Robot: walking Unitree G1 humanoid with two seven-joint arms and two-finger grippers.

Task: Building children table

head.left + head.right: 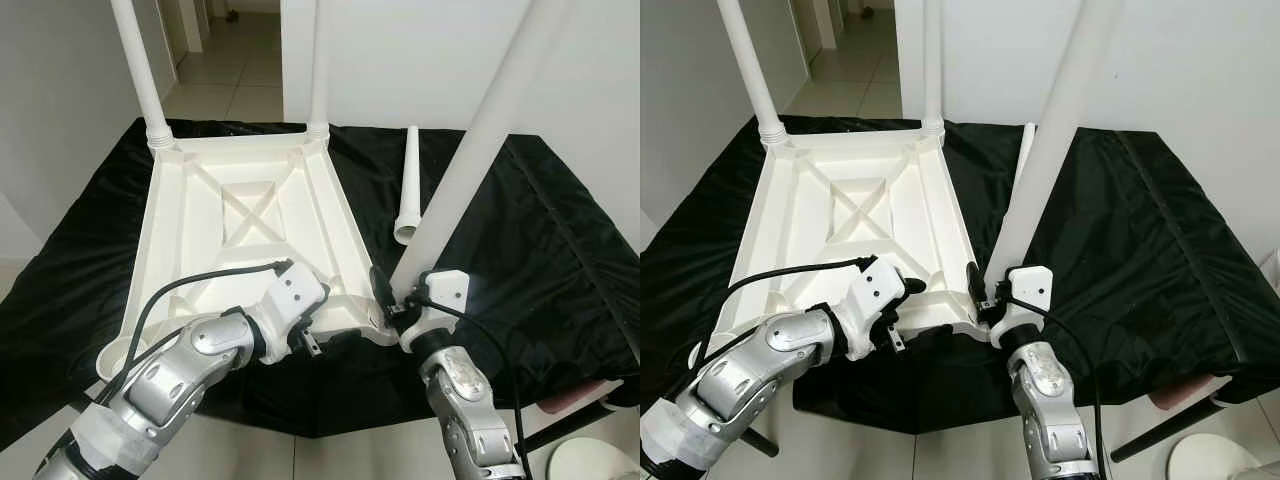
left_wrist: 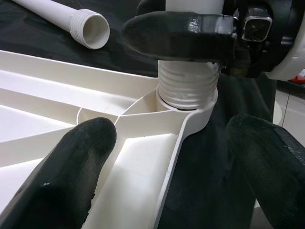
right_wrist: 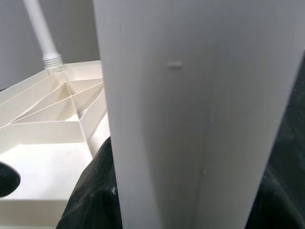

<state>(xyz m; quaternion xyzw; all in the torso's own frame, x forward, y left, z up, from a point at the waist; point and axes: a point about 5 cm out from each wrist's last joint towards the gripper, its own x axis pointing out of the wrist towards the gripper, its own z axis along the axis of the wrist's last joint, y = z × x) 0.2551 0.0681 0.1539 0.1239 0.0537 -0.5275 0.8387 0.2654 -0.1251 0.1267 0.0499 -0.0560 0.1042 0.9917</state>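
Right gripper: fingers clamped on the base of a white table leg, whose threaded end sits in the near right corner socket of the upturned white tabletop. Left gripper: fingers spread, straddling the tabletop's near edge beside that socket. Tabletop lies on a black cloth, two legs upright in the far corners, one loose leg on the cloth just beside it.

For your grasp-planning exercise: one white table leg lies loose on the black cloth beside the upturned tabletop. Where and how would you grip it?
Grip the loose leg around its smooth mid-shaft, coming down from above with the fingers astride it. It lies flat on the cloth with open cloth on both sides. Its threaded end, nearer the robot, should probably stay free for a socket in the tabletop.
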